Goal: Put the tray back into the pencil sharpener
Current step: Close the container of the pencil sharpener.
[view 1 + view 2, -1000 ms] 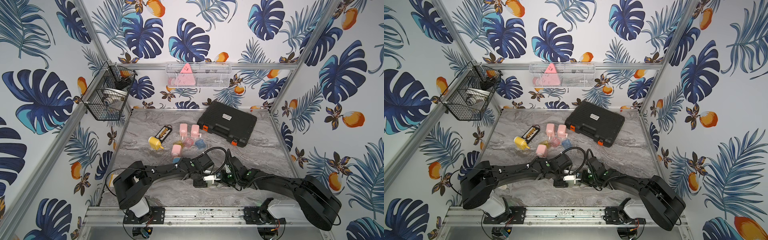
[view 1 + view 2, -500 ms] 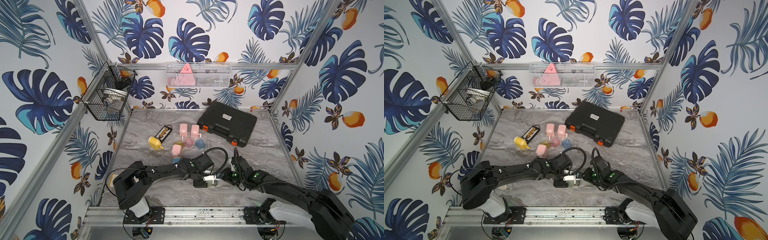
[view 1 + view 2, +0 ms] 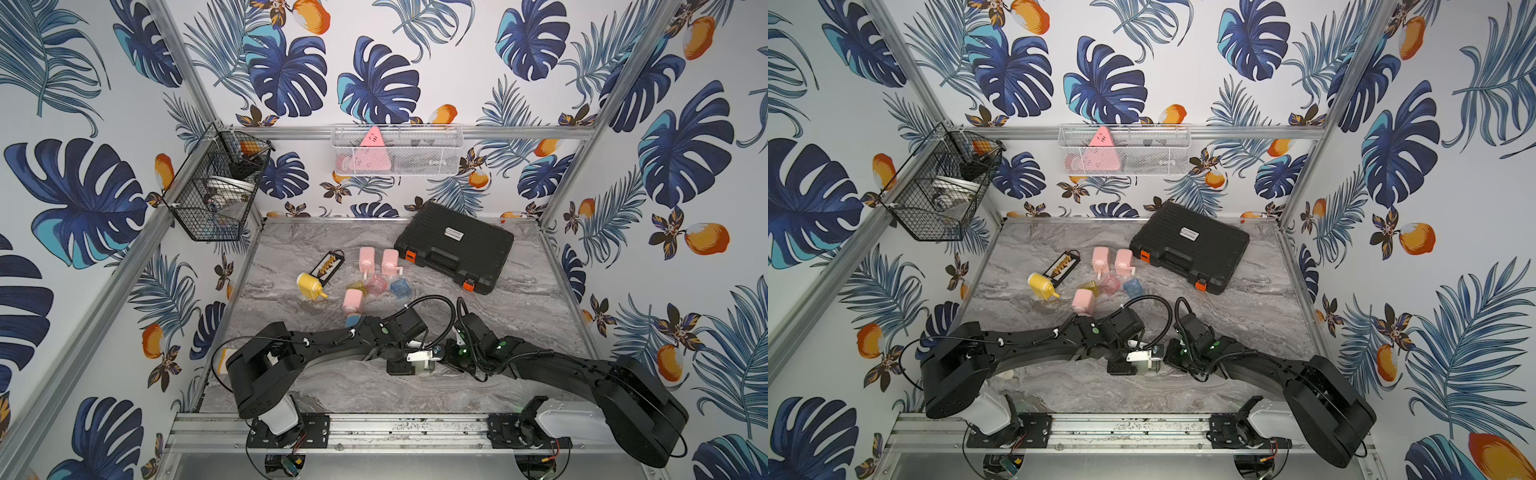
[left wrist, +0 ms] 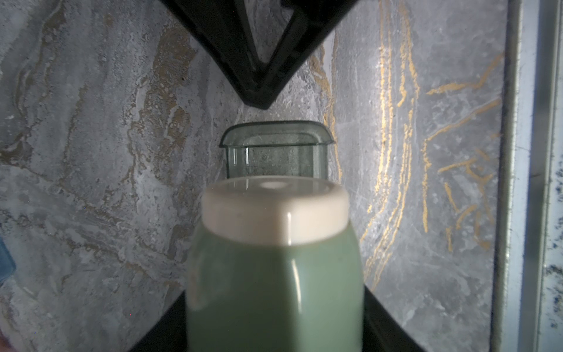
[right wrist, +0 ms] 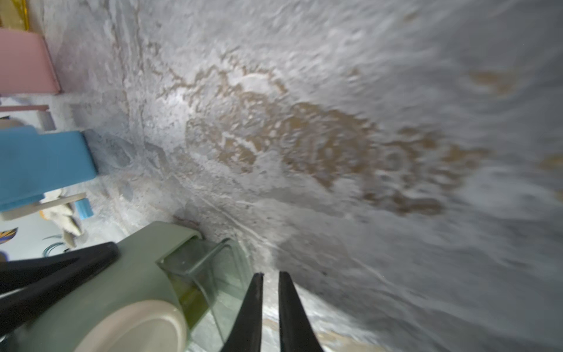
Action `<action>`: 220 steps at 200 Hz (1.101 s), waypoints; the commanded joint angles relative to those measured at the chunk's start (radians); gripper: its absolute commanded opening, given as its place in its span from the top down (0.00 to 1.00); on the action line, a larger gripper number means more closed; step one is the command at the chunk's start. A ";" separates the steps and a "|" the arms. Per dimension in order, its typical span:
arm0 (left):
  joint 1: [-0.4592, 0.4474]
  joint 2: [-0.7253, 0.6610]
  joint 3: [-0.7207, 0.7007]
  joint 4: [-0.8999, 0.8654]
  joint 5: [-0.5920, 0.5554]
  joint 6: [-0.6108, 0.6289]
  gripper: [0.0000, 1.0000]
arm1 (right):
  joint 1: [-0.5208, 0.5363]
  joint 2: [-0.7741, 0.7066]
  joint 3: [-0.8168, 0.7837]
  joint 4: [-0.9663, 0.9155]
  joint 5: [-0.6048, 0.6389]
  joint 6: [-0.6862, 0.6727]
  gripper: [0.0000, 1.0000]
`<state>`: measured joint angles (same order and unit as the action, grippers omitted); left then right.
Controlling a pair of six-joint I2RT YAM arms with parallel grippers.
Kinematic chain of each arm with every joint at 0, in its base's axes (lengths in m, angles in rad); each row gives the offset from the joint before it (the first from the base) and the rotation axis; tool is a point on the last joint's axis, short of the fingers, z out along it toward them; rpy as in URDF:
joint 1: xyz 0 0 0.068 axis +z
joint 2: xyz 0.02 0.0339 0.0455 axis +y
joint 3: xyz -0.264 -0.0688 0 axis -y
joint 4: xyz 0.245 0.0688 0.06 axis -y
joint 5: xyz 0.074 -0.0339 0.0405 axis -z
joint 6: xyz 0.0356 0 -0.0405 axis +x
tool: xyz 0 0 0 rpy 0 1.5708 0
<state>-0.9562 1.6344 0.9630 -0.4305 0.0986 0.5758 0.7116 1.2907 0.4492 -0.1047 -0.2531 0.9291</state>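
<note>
Right jaws returned beside the half-hidden tray (image 5: 213, 268), nearly closed, empty; left jaws grip the pencil sharpener (image 4: 274, 274).

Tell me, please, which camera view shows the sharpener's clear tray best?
The left wrist view: the tray is sharp and centred, sticking out past the pencil sharpener. The right wrist view shows it at an angle, slightly blurred; both top views show only a tiny glimpse.
</note>
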 commanded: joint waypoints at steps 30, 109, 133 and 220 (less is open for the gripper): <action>-0.004 0.018 -0.015 0.001 0.018 0.000 0.47 | 0.003 0.074 -0.008 0.197 -0.160 0.005 0.88; -0.005 0.023 -0.011 0.003 0.015 -0.001 0.47 | 0.003 0.153 -0.031 0.339 -0.236 0.043 0.88; -0.006 0.024 -0.015 0.007 0.016 -0.006 0.49 | 0.003 0.134 -0.044 0.332 -0.214 0.052 0.88; -0.006 -0.057 -0.008 0.047 -0.030 -0.097 0.71 | -0.003 -0.221 -0.066 -0.153 0.198 0.068 0.82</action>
<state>-0.9596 1.6100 0.9489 -0.4110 0.0845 0.5407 0.7105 1.1664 0.3519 -0.0029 -0.2588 1.0103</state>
